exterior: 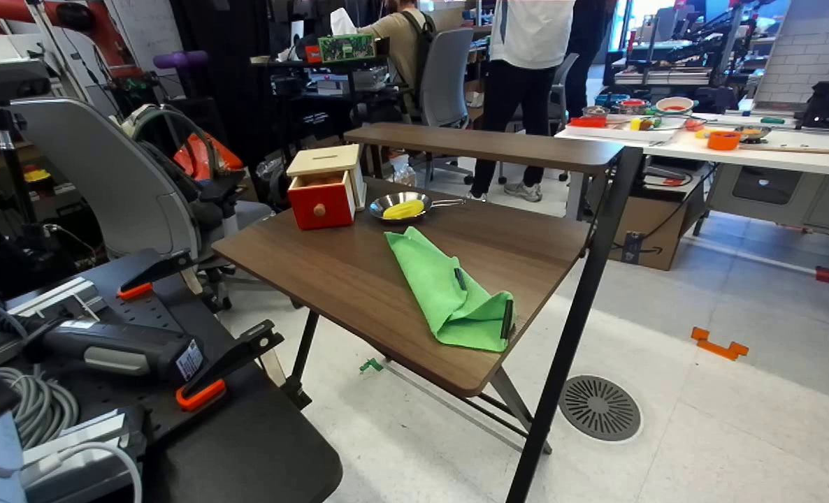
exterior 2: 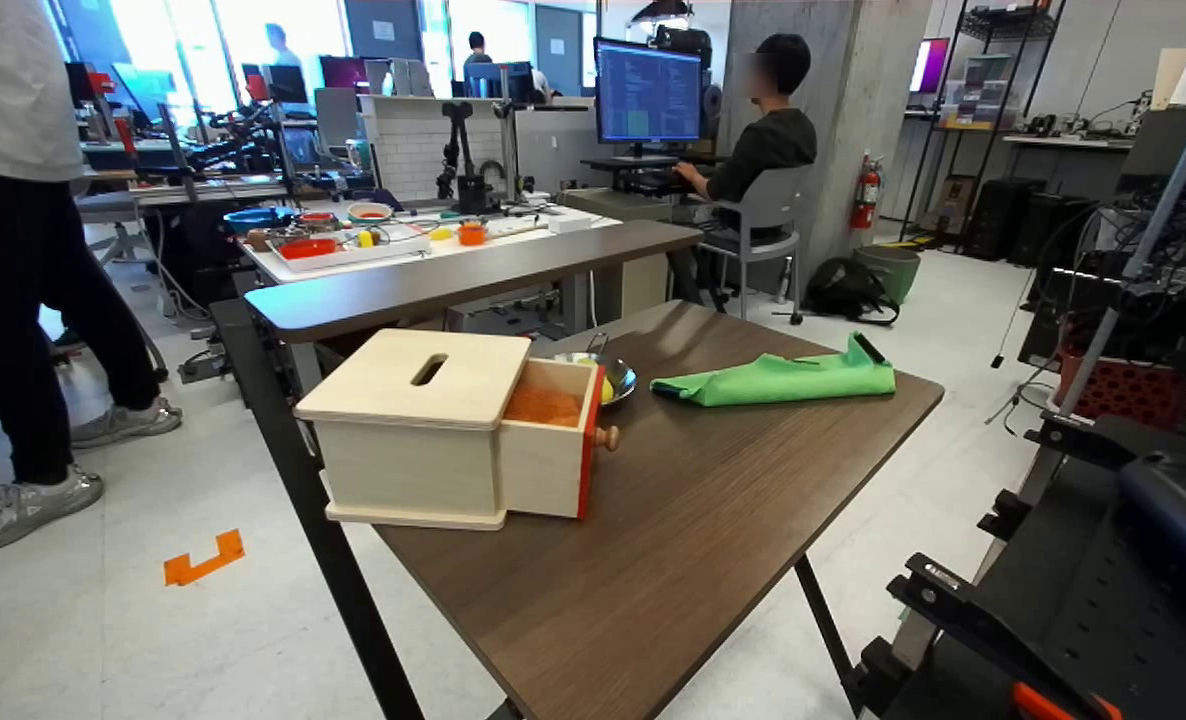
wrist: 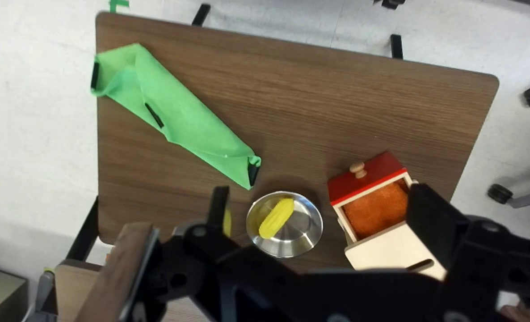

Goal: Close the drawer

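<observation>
Including one drawer [exterior 2: 551, 475], ajar beside pan [wrist: 301, 222]: likely light, rigid, smooth-running; best pressed, or pinched, at knob [wrist: 358, 170]; with tool [wrist: 319, 194] spread wide, holding nothing.

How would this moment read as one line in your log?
drawer: open; gripper: open, empty; yellow object: in metal pan; green cloth: on table

The pale wooden drawer [exterior 2: 543, 470] with a flat red front [exterior: 335, 202] and a round wooden knob [exterior 2: 607, 438] juts level, partway out of the slot-topped pale wooden box [exterior 2: 408, 470]. Its front stands apart from the box, knob facing away from it, the open top showing a rust-orange interior [wrist: 376, 208].
</observation>
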Action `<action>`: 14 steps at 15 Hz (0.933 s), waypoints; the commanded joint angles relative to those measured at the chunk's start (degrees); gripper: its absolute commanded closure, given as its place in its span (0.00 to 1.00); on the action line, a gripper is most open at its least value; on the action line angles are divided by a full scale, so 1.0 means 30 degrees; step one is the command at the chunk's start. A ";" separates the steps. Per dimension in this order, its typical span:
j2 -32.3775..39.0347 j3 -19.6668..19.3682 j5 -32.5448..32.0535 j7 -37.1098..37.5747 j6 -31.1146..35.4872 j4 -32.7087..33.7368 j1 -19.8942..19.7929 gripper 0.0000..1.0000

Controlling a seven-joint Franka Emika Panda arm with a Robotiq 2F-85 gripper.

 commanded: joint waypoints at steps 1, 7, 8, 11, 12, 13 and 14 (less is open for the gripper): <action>0.1029 -0.0576 0.1305 -0.3495 0.3644 -0.1052 0.0185 0.00; 0.3682 -0.0656 0.4149 -0.9202 0.5137 -0.1315 -0.0099 0.00; 0.4207 -0.0589 0.4162 -0.9819 0.5204 -0.1194 -0.0189 0.00; 0.5721 -0.0330 0.3957 -1.0772 0.5264 -0.0705 -0.0335 0.00; 0.6187 -0.0254 0.3738 -1.0731 0.5149 -0.0524 -0.0316 0.00; 0.6682 -0.0215 0.3429 -1.0523 0.4994 -0.0309 -0.0290 0.00; 0.7111 -0.0455 0.2619 -0.8304 0.4549 0.0096 -0.0096 0.00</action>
